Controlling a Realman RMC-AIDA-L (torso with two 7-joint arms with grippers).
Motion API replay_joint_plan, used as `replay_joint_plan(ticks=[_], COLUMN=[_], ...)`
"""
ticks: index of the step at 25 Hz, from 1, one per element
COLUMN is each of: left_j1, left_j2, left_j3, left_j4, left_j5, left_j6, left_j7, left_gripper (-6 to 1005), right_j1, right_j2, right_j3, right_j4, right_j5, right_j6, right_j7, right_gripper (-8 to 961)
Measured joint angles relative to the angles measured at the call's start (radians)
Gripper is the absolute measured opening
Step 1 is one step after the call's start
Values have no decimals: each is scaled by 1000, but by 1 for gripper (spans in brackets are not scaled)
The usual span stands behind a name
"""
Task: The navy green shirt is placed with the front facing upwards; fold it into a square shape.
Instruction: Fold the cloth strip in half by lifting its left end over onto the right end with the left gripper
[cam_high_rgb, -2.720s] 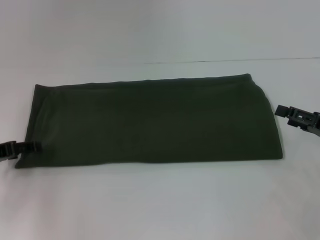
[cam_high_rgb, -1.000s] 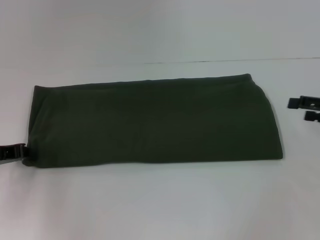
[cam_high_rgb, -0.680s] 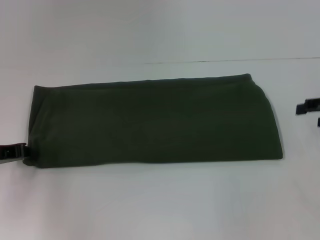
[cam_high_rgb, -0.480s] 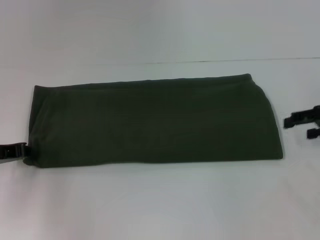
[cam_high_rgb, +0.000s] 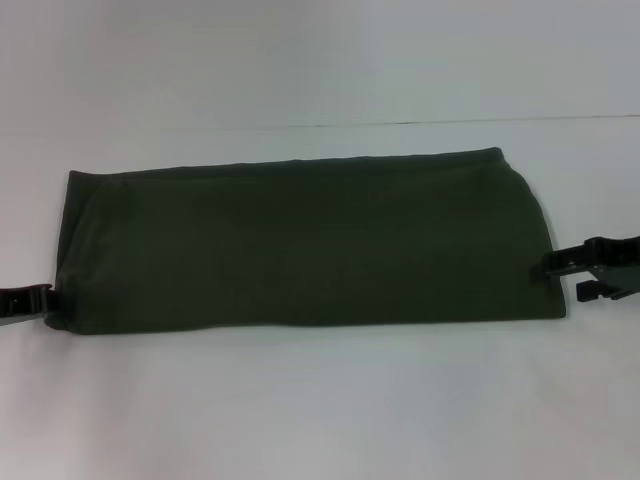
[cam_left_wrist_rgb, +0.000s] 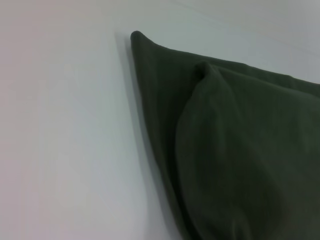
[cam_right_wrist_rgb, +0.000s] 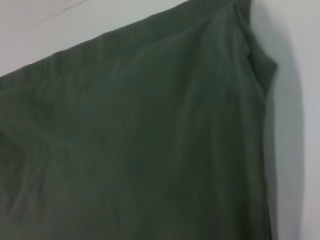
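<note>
I see the navy green shirt (cam_high_rgb: 300, 245) folded into a long band on the table (cam_high_rgb: 320, 400). My left gripper (cam_high_rgb: 40, 300) touches its near-left corner — grip unclear. My right gripper (cam_high_rgb: 562, 275) meets the opposite near corner, fingers parted.

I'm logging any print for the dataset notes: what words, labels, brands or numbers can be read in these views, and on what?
None can be read. The navy green shirt is folded into a long band showing plain cloth only; no lettering or neck label shows in any view. The white table and both grippers, left and right, bear no legible marks.

Bare table (cam_high_rgb: 320, 400) is lying open all around my folded navy green shirt (cam_high_rgb: 300, 245), nothing blocking either gripper's approach.
</note>
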Motion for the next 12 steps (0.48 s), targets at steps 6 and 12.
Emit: replay_joint_plan(ticks=[6, 12], left_j1=[0, 0], left_j2=[0, 0], left_j3=[0, 0], left_j4=[1, 1], left_j5=[-1, -4], left_j6=[0, 0], left_j7=[2, 4], left_gripper=[49, 49], right_j1=[3, 18], right_j2=[18, 28], right_j3=[-47, -56], right_j4=[6, 45], right_j5=[-3, -3], right_j6=[44, 87], right_j7=[7, -2], right_gripper=[912, 911])
